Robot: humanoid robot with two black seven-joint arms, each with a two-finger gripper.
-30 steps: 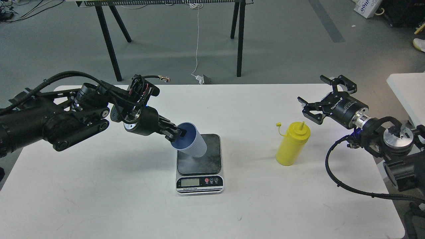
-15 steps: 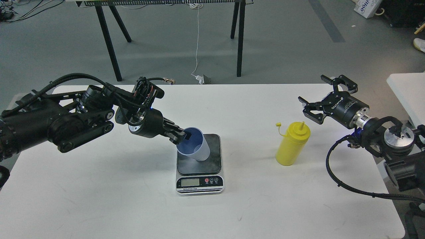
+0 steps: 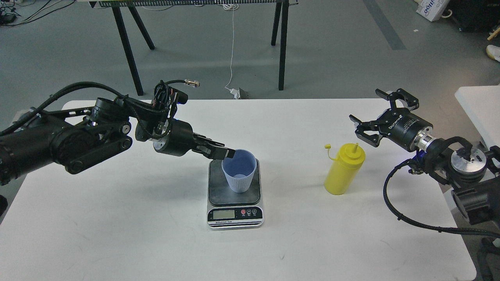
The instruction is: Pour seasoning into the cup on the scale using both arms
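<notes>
The light blue cup (image 3: 239, 171) stands upright on the dark plate of the scale (image 3: 234, 214) at the table's middle. My left gripper (image 3: 226, 153) reaches in from the left and is opening to let go of the cup's upper left rim. The yellow seasoning bottle (image 3: 343, 171) stands upright on the table to the right of the scale, its small cap hanging off to the left of the nozzle. My right gripper (image 3: 367, 111) is open and empty, held above and just right of the bottle's top, apart from it.
The white table (image 3: 156, 234) carries only the scale and the bottle. A second white table's corner (image 3: 478, 105) lies at the right edge. A dark trestle frame (image 3: 281, 47) and a white cable stand on the floor behind.
My left gripper has swung the cup from tilted on its side to upright and set it on the scale plate. My right arm has barely moved.
</notes>
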